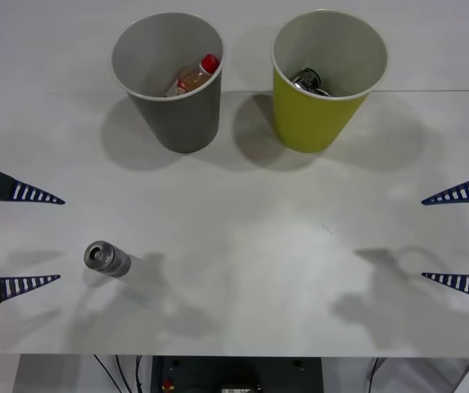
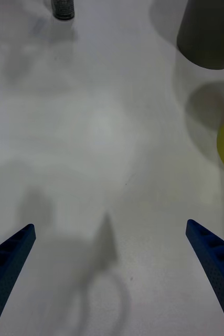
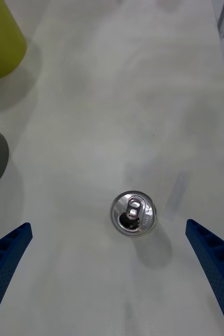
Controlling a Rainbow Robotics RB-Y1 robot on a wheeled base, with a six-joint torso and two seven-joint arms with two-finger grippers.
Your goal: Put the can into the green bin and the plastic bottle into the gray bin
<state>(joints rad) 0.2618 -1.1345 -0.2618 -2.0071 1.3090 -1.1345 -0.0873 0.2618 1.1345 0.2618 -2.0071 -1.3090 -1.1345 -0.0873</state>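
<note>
The big white surface [image 1: 242, 270] holds two tall bins. The gray bin [image 1: 181, 115] stands just beside the green bin [image 1: 320, 115], on its left. The plastic bottle [image 1: 196, 76] already lies inside the gray bin, so that job looks done. Something shiny and metal sits inside the green bin too. One can [image 1: 107, 259] still lies out on the surface, well in front of the gray bin. The left pincer [image 1: 21, 239] waits near that can, spread wide and holding nothing. The right pincer [image 1: 460, 237] waits in front of the green bin, also spread wide with nothing in it.
</note>
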